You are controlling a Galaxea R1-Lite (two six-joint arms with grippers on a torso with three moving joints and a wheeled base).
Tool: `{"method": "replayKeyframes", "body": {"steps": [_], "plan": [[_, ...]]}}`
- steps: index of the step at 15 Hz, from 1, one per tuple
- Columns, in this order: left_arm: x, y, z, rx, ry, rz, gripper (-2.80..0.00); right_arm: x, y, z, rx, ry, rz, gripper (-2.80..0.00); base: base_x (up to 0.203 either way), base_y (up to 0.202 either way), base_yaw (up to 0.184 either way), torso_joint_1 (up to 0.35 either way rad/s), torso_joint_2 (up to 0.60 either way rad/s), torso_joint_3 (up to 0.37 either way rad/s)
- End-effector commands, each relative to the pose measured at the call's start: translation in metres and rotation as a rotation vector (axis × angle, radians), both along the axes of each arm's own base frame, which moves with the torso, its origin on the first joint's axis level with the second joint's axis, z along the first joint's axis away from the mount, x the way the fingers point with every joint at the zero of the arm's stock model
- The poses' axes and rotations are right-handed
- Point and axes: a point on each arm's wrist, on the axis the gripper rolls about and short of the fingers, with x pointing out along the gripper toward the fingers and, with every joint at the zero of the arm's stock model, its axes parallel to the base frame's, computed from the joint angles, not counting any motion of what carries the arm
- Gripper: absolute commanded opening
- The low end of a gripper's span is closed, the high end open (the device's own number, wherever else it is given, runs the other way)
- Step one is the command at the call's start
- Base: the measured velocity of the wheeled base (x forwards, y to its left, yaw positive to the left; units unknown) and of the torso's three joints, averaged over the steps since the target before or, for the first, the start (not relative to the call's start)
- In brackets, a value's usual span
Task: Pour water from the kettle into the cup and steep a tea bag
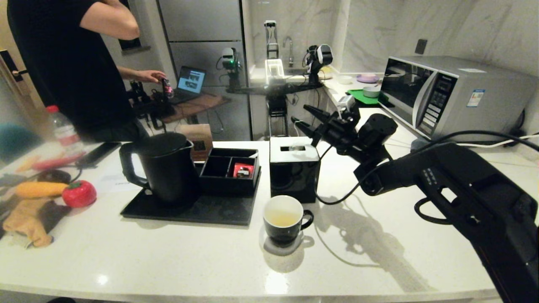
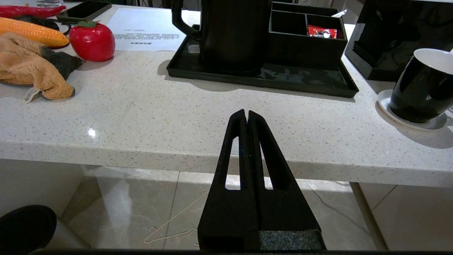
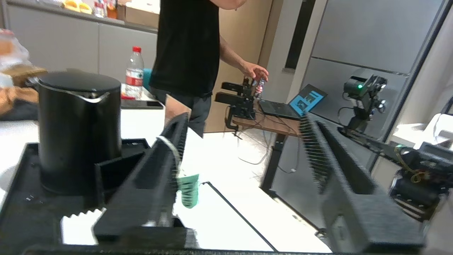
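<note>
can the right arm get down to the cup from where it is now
Probably yes. The right gripper hangs open above the tissue box, and the cup stands in the open in front of that box with nothing over it.

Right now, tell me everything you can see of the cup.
The cup is a glossy black mug with a white inside and a small loop handle that points toward the robot's right. It stands upright on a small white coaster on the pale speckled counter, in front of the black tissue box and just off the black tray's right front corner. Pale yellowish liquid fills it to about half or a little more. No tea bag shows inside. Nothing touches it but the coaster.
</note>
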Motion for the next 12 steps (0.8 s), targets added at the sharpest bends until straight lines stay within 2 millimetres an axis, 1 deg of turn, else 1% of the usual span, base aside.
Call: {"method": "replayKeyframes", "body": {"steps": [1, 4, 6, 9, 12], "plan": [[0.000, 0.000, 0.000, -0.001, -0.001, 0.001, -2.80, -0.001, 0.000, 0.002, -0.010, -0.024, -0.006, 0.00, 0.000, 0.000, 0.000, 0.000, 0.00, 0.000], [0.000, 0.000, 0.000, -0.001, -0.001, 0.001, -2.80, -0.001, -0.001, 0.005, -0.041, -0.075, -0.034, 0.00, 0.000, 0.000, 0.000, 0.000, 0.00, 0.000], [0.000, 0.000, 0.000, -0.001, -0.001, 0.001, -2.80, 0.001, -0.006, 0.006, -0.063, -0.117, -0.065, 0.00, 0.000, 0.000, 0.000, 0.000, 0.00, 0.000], [0.000, 0.000, 0.000, -0.001, -0.001, 0.001, -2.80, 0.005, -0.023, 0.012, -0.101, -0.189, -0.134, 0.00, 0.000, 0.000, 0.000, 0.000, 0.00, 0.000], [0.000, 0.000, 0.000, -0.001, -0.001, 0.001, -2.80, 0.008, -0.045, 0.020, -0.124, -0.238, -0.199, 0.00, 0.000, 0.000, 0.000, 0.000, 0.00, 0.000]]}}
